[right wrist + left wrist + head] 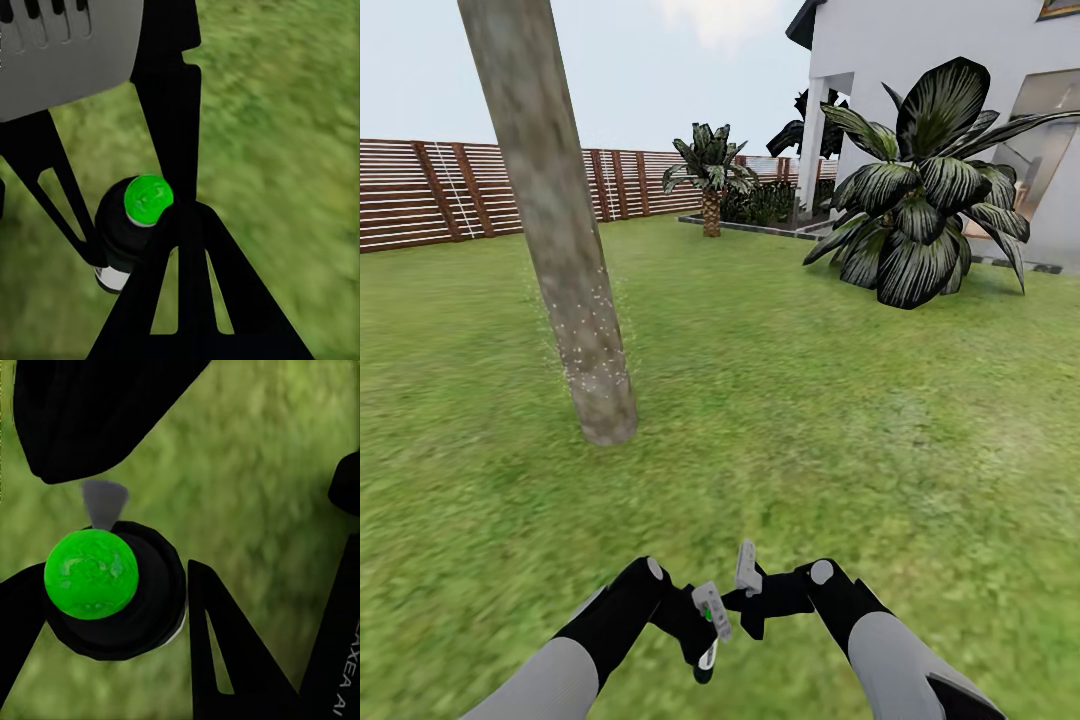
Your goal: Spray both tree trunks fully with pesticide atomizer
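— Low over the lawn (pixel 780 420), what do the arms carry?
— The left end effector (pixel 705 640) is clamped on the spray bottle (pixel 710 612), its fingers (pixel 225 645) pressing the dark body; the bottle's green end (pixel 91 574) faces the wrist camera.
— And the right end effector (pixel 752 598)?
— Just beside the bottle; its fingers are together.
— The tree?
— Its trunk (pixel 555 220) rises ahead to the left, pale specks (pixel 592 345) dotting its lower part. Behind stand the fence (pixel 420 195), a broad-leaved plant (pixel 920 200) and the house (pixel 900 60).
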Motion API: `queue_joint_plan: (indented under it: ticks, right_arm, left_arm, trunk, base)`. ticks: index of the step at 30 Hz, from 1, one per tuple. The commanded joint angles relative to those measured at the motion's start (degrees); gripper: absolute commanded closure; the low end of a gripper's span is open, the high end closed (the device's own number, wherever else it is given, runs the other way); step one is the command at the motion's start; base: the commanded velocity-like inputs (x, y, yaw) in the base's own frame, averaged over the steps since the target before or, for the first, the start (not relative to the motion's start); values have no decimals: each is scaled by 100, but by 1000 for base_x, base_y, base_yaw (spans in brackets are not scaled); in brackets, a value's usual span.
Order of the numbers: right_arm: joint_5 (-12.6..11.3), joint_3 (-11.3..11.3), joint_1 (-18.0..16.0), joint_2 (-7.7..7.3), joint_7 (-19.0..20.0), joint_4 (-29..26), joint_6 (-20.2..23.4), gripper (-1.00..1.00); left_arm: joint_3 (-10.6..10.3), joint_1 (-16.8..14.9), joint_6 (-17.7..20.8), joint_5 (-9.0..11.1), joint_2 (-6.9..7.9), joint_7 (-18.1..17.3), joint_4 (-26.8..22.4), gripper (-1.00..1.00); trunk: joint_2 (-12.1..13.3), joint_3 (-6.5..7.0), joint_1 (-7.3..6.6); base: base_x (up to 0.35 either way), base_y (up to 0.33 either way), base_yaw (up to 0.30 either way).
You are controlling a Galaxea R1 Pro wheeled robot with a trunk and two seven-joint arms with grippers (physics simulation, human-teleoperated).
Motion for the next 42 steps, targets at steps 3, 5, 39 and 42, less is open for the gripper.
queue_joint_plan:
  ticks: [3, 5, 39, 42]
  right_arm:
    - [0, -3, 0, 0, 0, 0, -1, 100]
    - [0, -1, 0, 0, 1, 0, -2, 100]
    - [-47, -31, 28, -65, -765, 64, -21, -100]
    - [-421, -126, 233, -150, -1923, 107, -18, -100]
  left_arm:
    - [5, -4, -1, 6, 0, 1, -22, 100]
    - [8, -5, 1, 29, 0, 1, -39, 100]
    - [1603, 84, -57, 591, 1302, 1414, 280, 100]
    - [2482, 115, -522, 859, 1263, 2167, 315, 100]
  trunk:
    - [0, 0, 0]
    - [0, 0, 0]
    - [0, 0, 0]
    - [0, 0, 0]
  base:
    - [0, 0, 0]
    - [0, 0, 0]
    - [0, 0, 0]
    - [0, 0, 0]
